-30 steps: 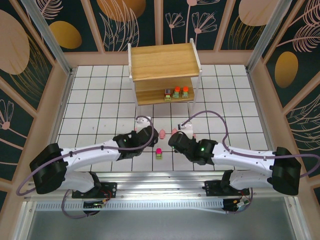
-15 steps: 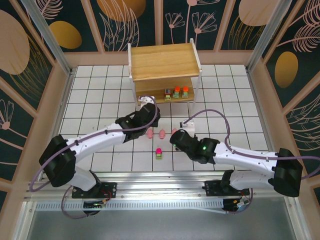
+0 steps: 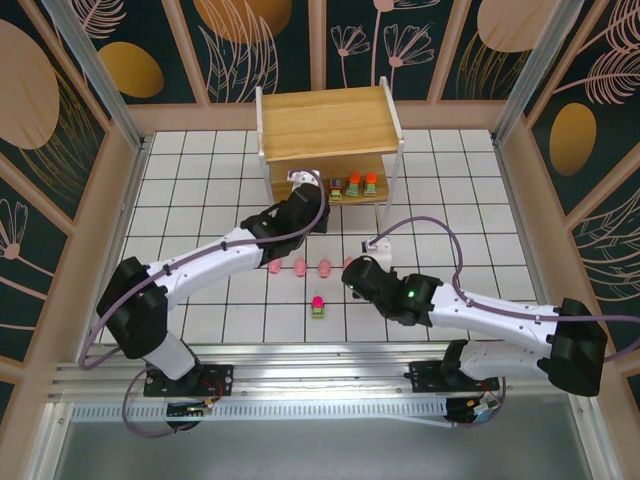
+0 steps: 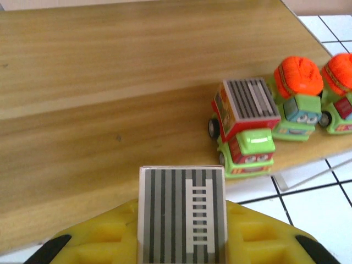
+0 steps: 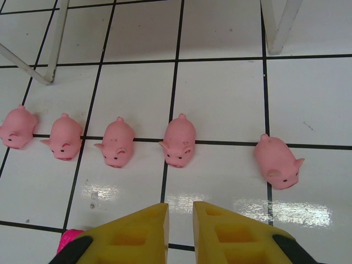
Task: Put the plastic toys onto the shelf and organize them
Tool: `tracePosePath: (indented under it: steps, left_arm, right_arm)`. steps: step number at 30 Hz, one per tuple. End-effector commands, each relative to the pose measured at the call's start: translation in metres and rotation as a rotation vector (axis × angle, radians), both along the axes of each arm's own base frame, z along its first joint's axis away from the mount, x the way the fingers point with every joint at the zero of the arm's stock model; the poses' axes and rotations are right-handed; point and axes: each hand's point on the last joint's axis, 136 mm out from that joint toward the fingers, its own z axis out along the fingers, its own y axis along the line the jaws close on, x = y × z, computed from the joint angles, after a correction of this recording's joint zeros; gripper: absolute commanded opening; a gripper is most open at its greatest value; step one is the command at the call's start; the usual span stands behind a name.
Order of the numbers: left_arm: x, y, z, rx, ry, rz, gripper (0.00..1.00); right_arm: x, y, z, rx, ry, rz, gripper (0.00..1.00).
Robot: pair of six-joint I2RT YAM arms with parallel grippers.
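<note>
The left gripper (image 4: 181, 245), bottom centre, pinches a striped-roof truck (image 4: 181, 212) at the near edge of the shelf (image 4: 99, 137), three trucks (image 4: 246, 129) parked to its upper right; the right gripper (image 5: 180, 223), fingers almost pressed together on nothing, sits bottom centre beneath a row of five pigs (image 5: 180, 140).

Overhead camera looks down on everything, left wrist close at shelf (image 4: 110, 137), right wrist close above pigs (image 5: 179, 140)

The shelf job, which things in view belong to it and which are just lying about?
Job: shelf, five pink pigs, three shelved trucks, held truck, loose truck.
Not the job: tiled table, wall panels.
</note>
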Motion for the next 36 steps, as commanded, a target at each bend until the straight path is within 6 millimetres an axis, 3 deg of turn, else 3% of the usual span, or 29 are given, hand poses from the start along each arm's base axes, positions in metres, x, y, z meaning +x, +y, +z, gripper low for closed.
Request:
tracePosePath:
  steps: [1,14,15,25,30,36]
  left_arm:
    - [0.015,-0.001,0.009,-0.006,-0.021,0.011,0.11]
    - [0.041,-0.001,0.01,-0.013,-0.029,0.032,0.11]
    - [0.044,-0.003,-0.001,0.005,-0.013,0.032,0.11]
    - [0.051,-0.005,-0.012,0.02,-0.007,0.05,0.13]
    - [0.051,-0.001,-0.015,0.029,-0.012,0.066,0.15]
    - [0.049,0.002,-0.016,0.029,-0.013,0.07,0.26]
  right_arm:
    - [0.005,-0.004,0.013,0.005,-0.027,-0.021,0.19]
    - [0.005,-0.011,0.013,0.0,-0.02,-0.026,0.19]
    - [0.005,-0.011,0.013,-0.001,-0.02,-0.026,0.19]
    - [0.004,-0.017,0.01,0.005,-0.014,-0.035,0.19]
    - [0.003,-0.019,0.01,0.003,-0.013,-0.039,0.19]
    - [0.004,-0.019,0.01,0.005,-0.012,-0.038,0.19]
